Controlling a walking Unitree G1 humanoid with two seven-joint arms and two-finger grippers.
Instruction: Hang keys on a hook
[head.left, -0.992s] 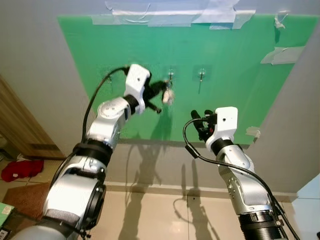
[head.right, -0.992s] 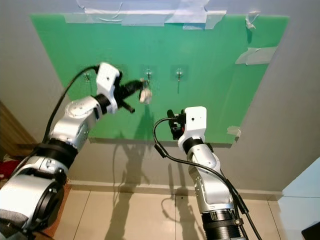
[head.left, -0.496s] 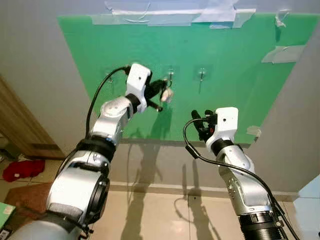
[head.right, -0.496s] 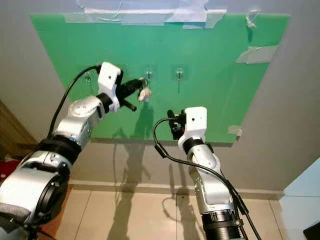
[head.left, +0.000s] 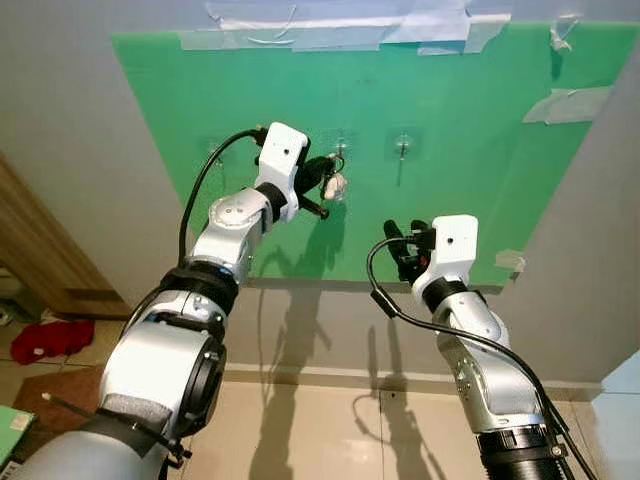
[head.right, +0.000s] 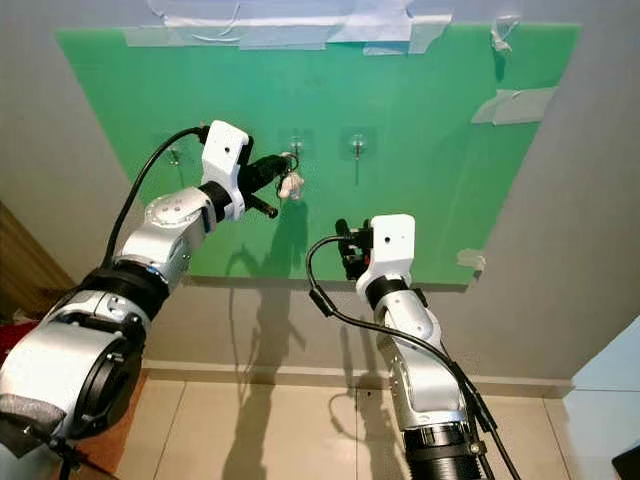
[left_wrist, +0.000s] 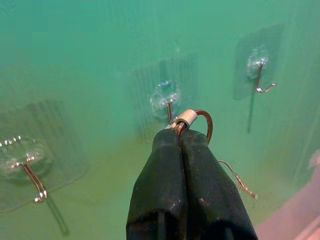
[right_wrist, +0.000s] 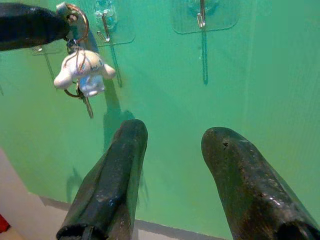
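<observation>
Left gripper (left_wrist: 186, 131) is clamped on the ring of the keys (right_wrist: 82, 75), held just below the middle hook (left_wrist: 167, 100) on the green board (head.left: 480, 130). Right gripper (right_wrist: 172, 145), fingers apart and holding nothing, sits at five o'clock from the keys.

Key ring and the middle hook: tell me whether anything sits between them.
Nothing visible does. The left gripper is shut on the key ring, holding it just in front of the middle hook on the green board, with another hook to either side. The white charm hangs below the ring, away from the hook.
</observation>
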